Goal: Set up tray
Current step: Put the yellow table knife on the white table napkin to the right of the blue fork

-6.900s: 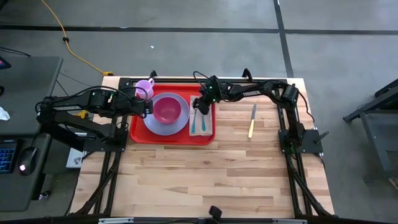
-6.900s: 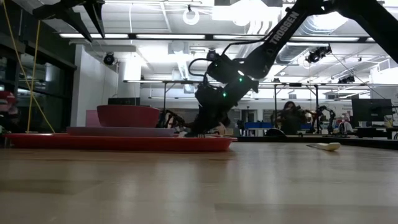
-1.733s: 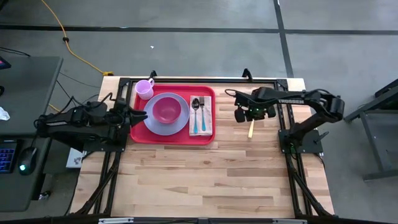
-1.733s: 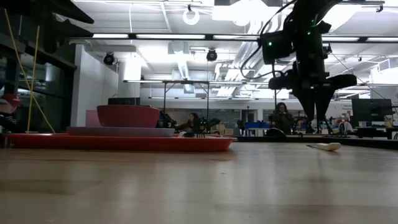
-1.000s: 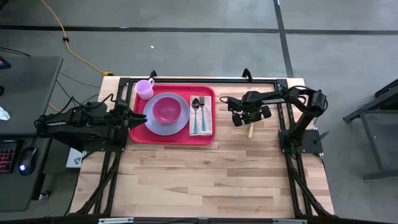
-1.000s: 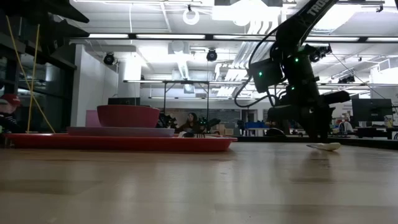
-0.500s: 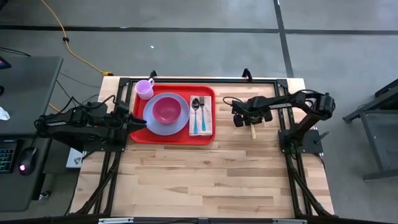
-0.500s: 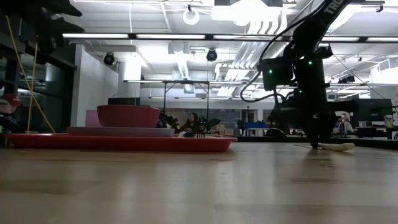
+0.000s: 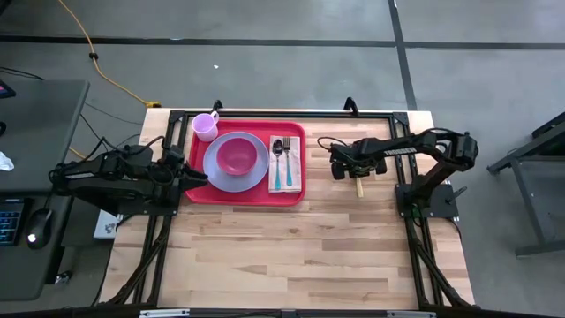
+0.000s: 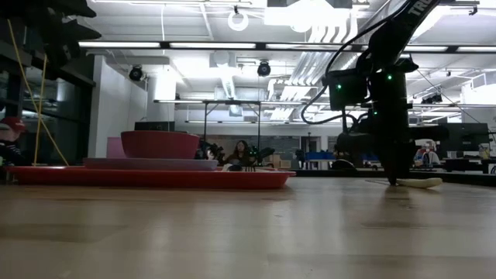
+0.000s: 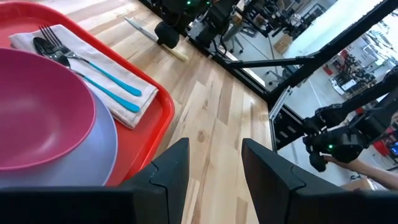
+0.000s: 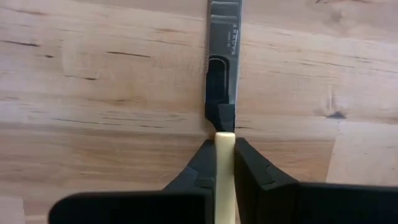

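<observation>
the step in hand is fetching the last piece of cutlery. the right end effector (image 12: 224,163) is down at the bench (image 9: 291,247), well to the right of the tray (image 9: 291,196), and its fingers are pinched in on the pale handle of the knife (image 12: 224,37), which lies flat on the wood with its blade pointing away from the wrist. the grip looks made, though the knife seems not yet off the surface.

the tray sits at the far left part of the bench, between the two arms. on it are the plate (image 9: 212,173) with the bowl (image 9: 237,155) on top, and to the right of them a napkin (image 9: 297,173) carrying a spoon (image 9: 276,157) and a fork (image 9: 285,155) side by side. the cup (image 9: 205,125) stands at the tray's far left corner.

the next move, as i judge it, calls for a straight lift so the thin blade does not drag or twist in the fingers, then a carry leftward to the tray, and a low, level set-down beside the spoon and fork without nudging them.

the left end effector (image 11: 213,163) waits just off the tray's left edge, fingers apart and holding nothing.

count: one tray, one plate, one bowl, one cup, one napkin, one spoon, one fork, one knife, two arms.
</observation>
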{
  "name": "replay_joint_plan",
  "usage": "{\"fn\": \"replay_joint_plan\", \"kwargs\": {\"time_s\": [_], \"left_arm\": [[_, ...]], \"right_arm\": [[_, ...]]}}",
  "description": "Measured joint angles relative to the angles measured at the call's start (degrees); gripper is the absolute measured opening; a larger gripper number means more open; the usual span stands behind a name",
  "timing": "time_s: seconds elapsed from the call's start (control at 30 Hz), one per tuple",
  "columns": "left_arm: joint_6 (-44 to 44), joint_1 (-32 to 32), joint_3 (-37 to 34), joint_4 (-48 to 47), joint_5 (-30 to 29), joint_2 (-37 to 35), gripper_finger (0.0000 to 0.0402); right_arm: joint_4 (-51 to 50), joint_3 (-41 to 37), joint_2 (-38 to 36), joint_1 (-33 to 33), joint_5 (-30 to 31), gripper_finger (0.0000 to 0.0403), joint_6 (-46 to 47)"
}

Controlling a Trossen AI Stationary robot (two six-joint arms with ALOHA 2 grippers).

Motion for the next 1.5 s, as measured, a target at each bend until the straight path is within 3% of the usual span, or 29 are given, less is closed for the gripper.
{"fn": "replay_joint_plan", "kwargs": {"time_s": [0.57, 1.17, 1.5], "left_arm": [[1.83, 0.0, 0.0, -1.75, -0.31, -0.04, 0.0179], [1.59, 0.0, 0.0, -2.58, -0.48, -0.04, 0.0179], [1.73, 0.0, 0.0, -3.06, -0.5, -0.04, 0.0179]], "right_arm": [[-2.24, 10.37, 0.46, 0.31, -2.33, 0.0008, -0.81], [-3.77, 23.97, 0.38, 4.85, -2.36, 0.0005, 7.43], [-2.51, 33.88, 6.34, 5.14, -2.09, 0.0009, 7.05]]}}
